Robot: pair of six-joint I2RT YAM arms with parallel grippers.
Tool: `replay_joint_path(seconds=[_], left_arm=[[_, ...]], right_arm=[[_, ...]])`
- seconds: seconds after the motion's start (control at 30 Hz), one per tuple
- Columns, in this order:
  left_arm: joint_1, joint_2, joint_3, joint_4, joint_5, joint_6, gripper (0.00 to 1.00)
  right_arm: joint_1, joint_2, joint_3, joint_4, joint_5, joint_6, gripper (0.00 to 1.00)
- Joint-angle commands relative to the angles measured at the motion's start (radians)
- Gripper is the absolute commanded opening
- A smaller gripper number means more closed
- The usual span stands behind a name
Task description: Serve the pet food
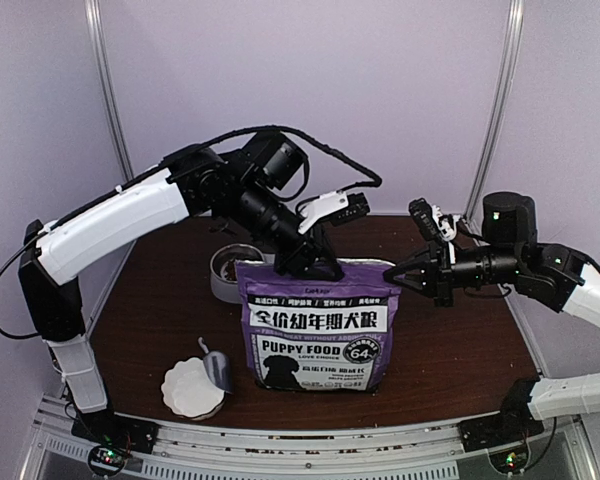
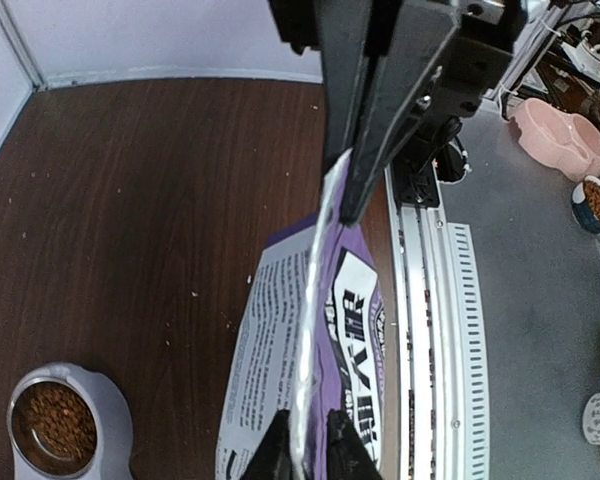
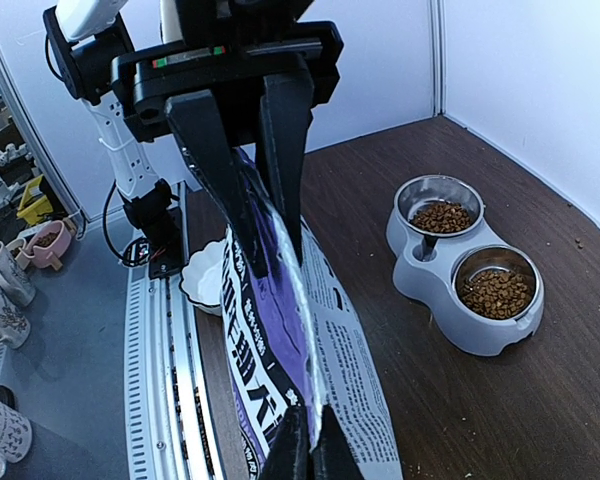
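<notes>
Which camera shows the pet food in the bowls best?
The right wrist view: the pet food lies in plain sight in both cups of the gray feeder. The left wrist view catches only some at its corner; the top view mostly hides the feeder behind the bag.

Soft, even white light from overhead fills all three views, and nothing is dim. The dark wood worktop carries only faint, blurred shadows. The bag glints silver along its top edge, and the metal bowls shine. Close to the wrist lens, the left end effector is a near-black, slightly soft shape. The wall poles lean apart toward the overhead view's top edge.
</notes>
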Motion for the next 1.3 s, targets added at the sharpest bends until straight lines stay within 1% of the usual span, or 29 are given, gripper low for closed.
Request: replay_joint_path(seconds=[0.0,0.07,0.2,0.23,0.3,0.33,0.47,0.5,0.57,0.63,0.7,0.73,0.8,0.9,1.0,1.1,1.27], left_arm=[[-0.016,0.019,0.029,0.128,0.073,-0.030,0.20],[-0.021,0.024,0.031,0.159,0.084,-0.042,0.25],[-0.027,0.041,0.031,0.216,0.108,-0.071,0.24],[-0.027,0.045,0.031,0.226,0.112,-0.075,0.20],[-0.029,0.052,0.030,0.235,0.121,-0.079,0.05],[-0.029,0.054,0.031,0.236,0.122,-0.077,0.00],[-0.029,0.048,0.026,0.237,0.097,-0.076,0.00],[-0.029,0.044,0.024,0.239,0.082,-0.077,0.03],[-0.028,0.018,0.003,0.275,0.028,-0.088,0.28],[-0.020,-0.032,-0.058,0.349,-0.031,-0.117,0.47],[0.000,-0.106,-0.155,0.461,-0.082,-0.164,0.61],[0.017,-0.145,-0.207,0.519,-0.098,-0.185,0.65],[0.057,-0.226,-0.305,0.608,-0.127,-0.230,0.72],[0.140,-0.339,-0.431,0.684,-0.172,-0.294,0.75],[0.248,-0.436,-0.572,0.727,-0.208,-0.366,0.76],[0.368,-0.528,-0.693,0.728,-0.294,-0.397,0.79],[0.552,-0.702,-0.898,0.756,-0.337,-0.458,0.82]], right_arm=[[0.011,-0.011,-0.006,0.071,-0.011,0.007,0.00],[0.011,-0.010,-0.007,0.072,-0.011,0.007,0.00],[0.011,-0.010,-0.009,0.073,-0.007,0.007,0.00],[0.011,-0.011,-0.008,0.073,-0.005,0.007,0.00],[0.011,-0.014,-0.010,0.071,0.003,0.006,0.00],[0.011,-0.016,-0.011,0.070,0.010,0.005,0.00],[0.011,-0.035,-0.023,0.075,0.078,0.015,0.00],[0.011,-0.043,-0.027,0.077,0.118,0.024,0.00],[0.009,-0.068,-0.030,0.070,0.231,0.038,0.00],[0.002,-0.088,-0.029,0.051,0.383,0.058,0.00],[-0.025,-0.096,-0.014,0.011,0.522,0.083,0.00],[-0.043,-0.094,-0.002,-0.011,0.594,0.100,0.00],[-0.092,-0.083,0.028,-0.065,0.716,0.130,0.00],[-0.174,-0.064,0.070,-0.117,0.863,0.172,0.00],[-0.286,-0.049,0.085,-0.117,0.910,0.238,0.00],[-0.386,-0.043,0.078,-0.068,0.932,0.300,0.00],[-0.457,-0.019,0.055,0.000,0.985,0.340,0.00]])
